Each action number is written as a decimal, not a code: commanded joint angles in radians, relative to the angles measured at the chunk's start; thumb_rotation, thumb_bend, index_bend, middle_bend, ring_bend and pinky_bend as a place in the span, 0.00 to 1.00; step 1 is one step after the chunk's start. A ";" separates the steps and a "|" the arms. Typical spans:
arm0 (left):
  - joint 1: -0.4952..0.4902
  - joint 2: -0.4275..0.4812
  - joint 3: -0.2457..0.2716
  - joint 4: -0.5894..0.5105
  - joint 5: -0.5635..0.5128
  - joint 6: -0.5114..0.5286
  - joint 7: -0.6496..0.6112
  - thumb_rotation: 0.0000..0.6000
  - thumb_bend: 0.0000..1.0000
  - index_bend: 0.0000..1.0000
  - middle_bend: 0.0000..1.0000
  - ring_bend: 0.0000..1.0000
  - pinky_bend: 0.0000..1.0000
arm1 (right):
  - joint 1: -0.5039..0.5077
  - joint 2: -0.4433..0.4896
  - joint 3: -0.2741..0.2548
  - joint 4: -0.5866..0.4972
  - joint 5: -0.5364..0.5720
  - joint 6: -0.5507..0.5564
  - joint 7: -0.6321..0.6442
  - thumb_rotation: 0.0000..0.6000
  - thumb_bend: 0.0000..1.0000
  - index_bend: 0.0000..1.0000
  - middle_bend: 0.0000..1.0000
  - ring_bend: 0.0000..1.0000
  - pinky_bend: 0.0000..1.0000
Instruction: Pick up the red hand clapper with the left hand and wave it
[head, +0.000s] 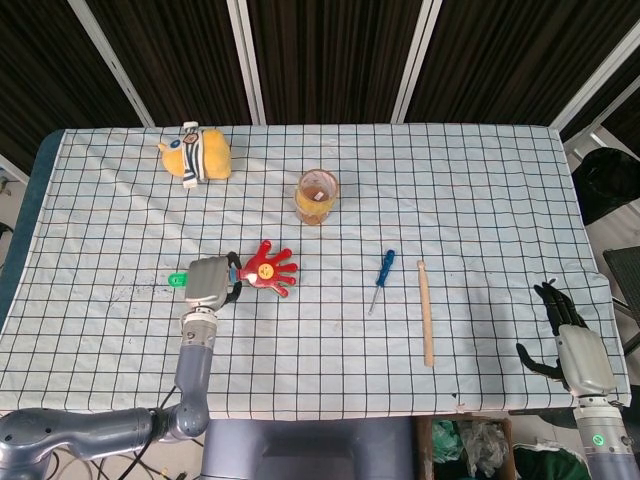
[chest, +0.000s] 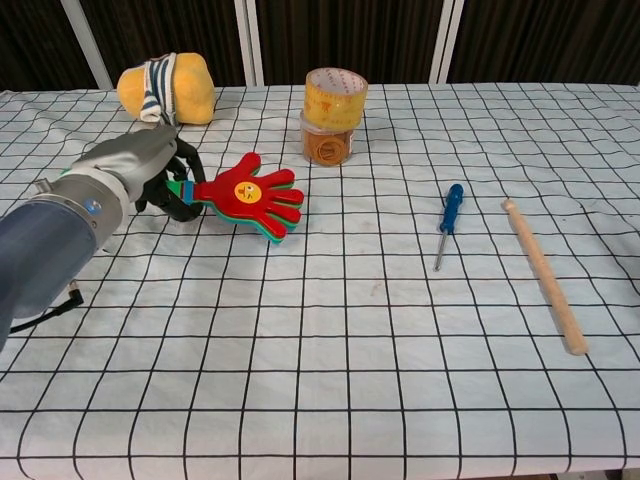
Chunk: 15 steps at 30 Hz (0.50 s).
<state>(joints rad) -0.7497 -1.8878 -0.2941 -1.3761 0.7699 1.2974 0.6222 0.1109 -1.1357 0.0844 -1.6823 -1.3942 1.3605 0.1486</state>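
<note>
My left hand (head: 207, 282) (chest: 143, 170) grips the green handle of the red hand clapper (head: 271, 269) (chest: 252, 195) and holds it up off the checked cloth, its red palm pointing to the right. The handle's green end (head: 177, 279) sticks out on the hand's left side. At the table's right front corner my right hand (head: 568, 335) hovers with its fingers apart and nothing in it; the chest view does not show it.
A yellow plush toy (head: 197, 153) (chest: 169, 88) lies at the back left. A jar with a tape roll on it (head: 317, 196) (chest: 334, 117) stands mid-table. A blue screwdriver (head: 381, 279) (chest: 446, 224) and a wooden stick (head: 426, 311) (chest: 543, 272) lie to the right.
</note>
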 joint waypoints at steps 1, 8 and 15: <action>0.018 -0.006 -0.007 -0.001 0.072 0.013 -0.090 1.00 0.68 0.65 0.72 0.60 0.77 | 0.000 0.000 0.000 0.000 0.000 0.000 0.000 1.00 0.29 0.00 0.00 0.01 0.18; 0.047 0.013 -0.035 -0.056 0.177 0.018 -0.273 1.00 0.70 0.65 0.76 0.66 0.84 | 0.000 0.000 0.001 0.000 0.003 0.000 0.001 1.00 0.30 0.00 0.00 0.01 0.18; 0.096 0.075 -0.032 -0.162 0.293 0.013 -0.477 1.00 0.71 0.63 0.79 0.72 0.94 | -0.001 0.001 0.002 0.000 0.004 0.000 0.001 1.00 0.30 0.00 0.00 0.00 0.18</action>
<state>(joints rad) -0.6814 -1.8473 -0.3271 -1.4871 1.0063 1.3138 0.2256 0.1104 -1.1353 0.0861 -1.6821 -1.3905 1.3601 0.1497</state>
